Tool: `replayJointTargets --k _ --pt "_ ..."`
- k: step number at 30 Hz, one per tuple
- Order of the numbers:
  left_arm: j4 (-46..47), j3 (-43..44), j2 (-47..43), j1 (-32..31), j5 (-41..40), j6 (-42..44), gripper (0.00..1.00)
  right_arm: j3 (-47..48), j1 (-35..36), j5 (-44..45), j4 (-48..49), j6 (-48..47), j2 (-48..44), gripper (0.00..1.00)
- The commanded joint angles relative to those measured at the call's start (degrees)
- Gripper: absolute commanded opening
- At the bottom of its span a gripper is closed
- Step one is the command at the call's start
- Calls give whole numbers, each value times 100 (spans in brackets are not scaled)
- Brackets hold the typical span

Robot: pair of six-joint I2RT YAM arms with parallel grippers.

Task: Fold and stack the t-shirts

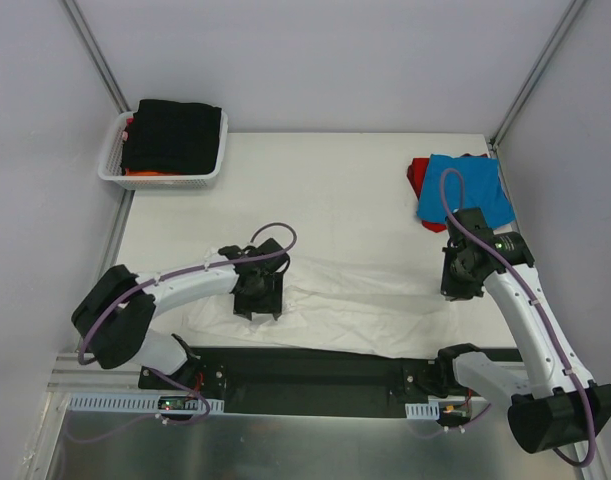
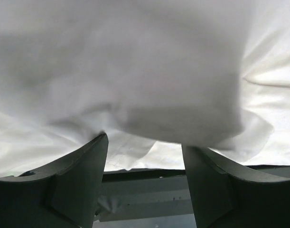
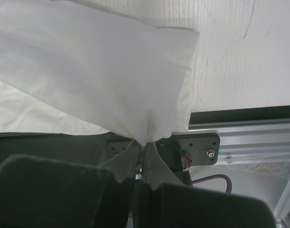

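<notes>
The white shirt [image 1: 365, 300] lies nearest, spread wide and rumpled along the near edge of the worktop [image 1: 315, 190], just beyond the arm bases. The right claw [image 3: 144, 147] is closed tight on its right end. A small pinch of cloth fans out from the meeting fingertips, lifted a little off the surface. The left claw [image 2: 144, 140] is down at the shirt's left part with its jaws standing well apart. White cloth bulges right at the tips, but that close view is blurred, so I cannot say whether any of it is caught between them.

The shirt looks light, thin and limp. It will likely sag and crease wherever it is unsupported and slide easily over the smooth top. A pinch at a hem, a corner or a shoulder seam should hold better than a grab at the loose middle. Two holds set well apart would keep an edge taut for a fold.

Farther off at the right, a blue shirt [image 1: 465, 190] lies folded on a red shirt [image 1: 417, 175]. At the far left, a basket [image 1: 165, 180] holds a black shirt [image 1: 175, 135] over an orange one [image 1: 145, 172].
</notes>
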Motion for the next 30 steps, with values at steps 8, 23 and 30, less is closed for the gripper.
replayJointTargets --k 8,23,30 --pt "340 -572 -418 -50 -293 -562 35 184 19 14 -85 -167 40 1" --pt "-2 95 -383 -59 -205 -308 17 193 19 49 -120 -176 -39 1" --pt "-1267 1168 -629 -50 -653 184 21 132 19 -48 -85 -176 -56 1"
